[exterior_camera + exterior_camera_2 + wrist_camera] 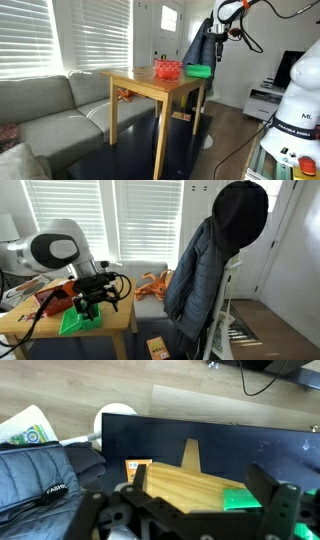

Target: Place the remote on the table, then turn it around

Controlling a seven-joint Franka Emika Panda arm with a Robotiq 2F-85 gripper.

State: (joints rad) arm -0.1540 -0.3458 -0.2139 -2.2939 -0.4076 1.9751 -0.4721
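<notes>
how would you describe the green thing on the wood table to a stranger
Find the tall light-wood table beside the grey sofa. On its top, past a red basket, an open green box lies at the corner under the open gripper. It is the only green thing there and sits low.

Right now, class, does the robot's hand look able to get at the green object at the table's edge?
Probably yes. The hand hangs open above the green object near a corner of the table, with nothing visible between them. The red basket sits apart on the tabletop, out of the way.
</notes>
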